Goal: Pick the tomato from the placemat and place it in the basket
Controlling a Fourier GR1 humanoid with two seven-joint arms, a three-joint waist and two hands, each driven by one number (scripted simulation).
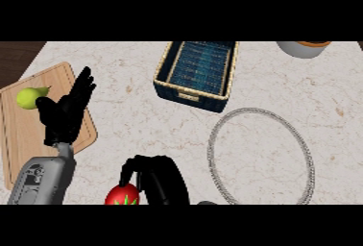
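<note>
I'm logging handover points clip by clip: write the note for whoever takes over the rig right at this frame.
Left hand: open, fingers up, resting over the wooden cutting board at the view's left, beside a pear. Not involved.
Right hand: at the lower edge, fingers curled round the tomato.
Tomato: in the right hand, off the round grey-rimmed placemat, which lies to its right.
Basket: at the top centre, nothing visible inside.
Done: tomato picked from the placemat.
Left: carry it up to the basket, lower it in, let go.
</note>
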